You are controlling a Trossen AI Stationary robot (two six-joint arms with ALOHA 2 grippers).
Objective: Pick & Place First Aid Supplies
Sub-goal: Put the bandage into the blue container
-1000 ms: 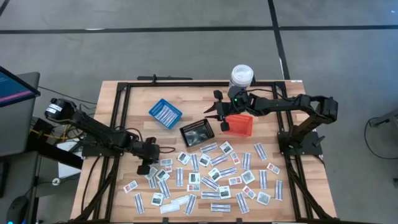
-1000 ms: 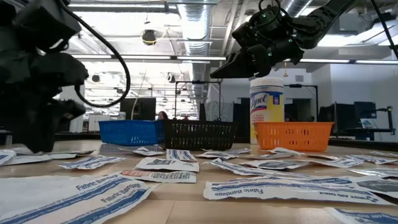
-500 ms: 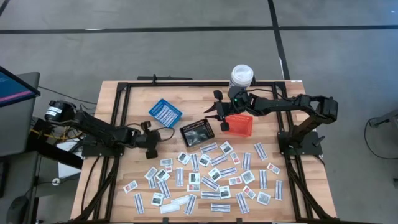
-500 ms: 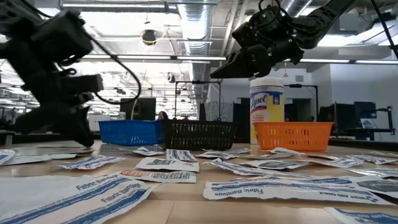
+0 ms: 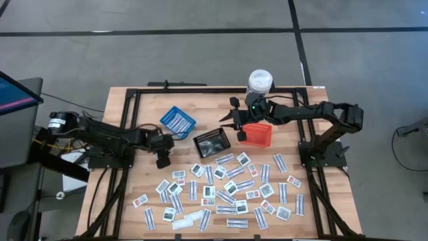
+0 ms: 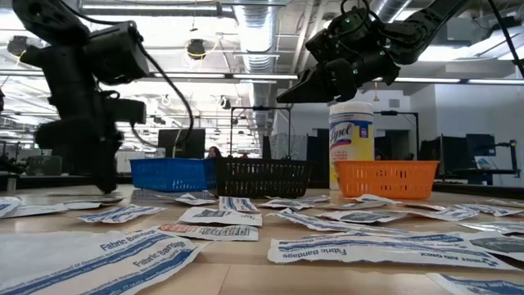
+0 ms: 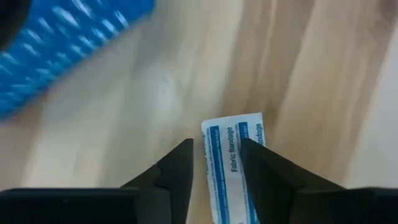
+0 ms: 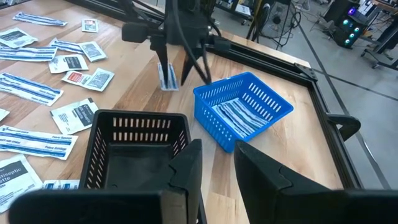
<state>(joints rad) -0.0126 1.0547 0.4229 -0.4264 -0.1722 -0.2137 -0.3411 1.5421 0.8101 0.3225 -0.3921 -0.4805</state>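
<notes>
The left gripper [image 5: 162, 159] hangs near the blue basket [image 5: 177, 122], pointing down, its fingers [image 7: 177, 171] parted over a strip [image 7: 231, 163] printed "Fabric Bandage". The right gripper [image 5: 229, 124] hovers over the black basket [image 5: 211, 143], fingers slightly apart, empty. Strips lie in the blue basket. Packets [image 5: 221, 191] litter the table [image 5: 134, 181].

Even overhead light falls on the pale wooden bench [image 5: 134, 194], with only soft, short shadows. In the low view, bright ceiling strip lights [image 6: 270, 12] glare and the nearest white printed packets [image 6: 123, 250] look soft. The blue plastic mesh basket [image 7: 56, 43] smears with blur in the left wrist view.
</notes>
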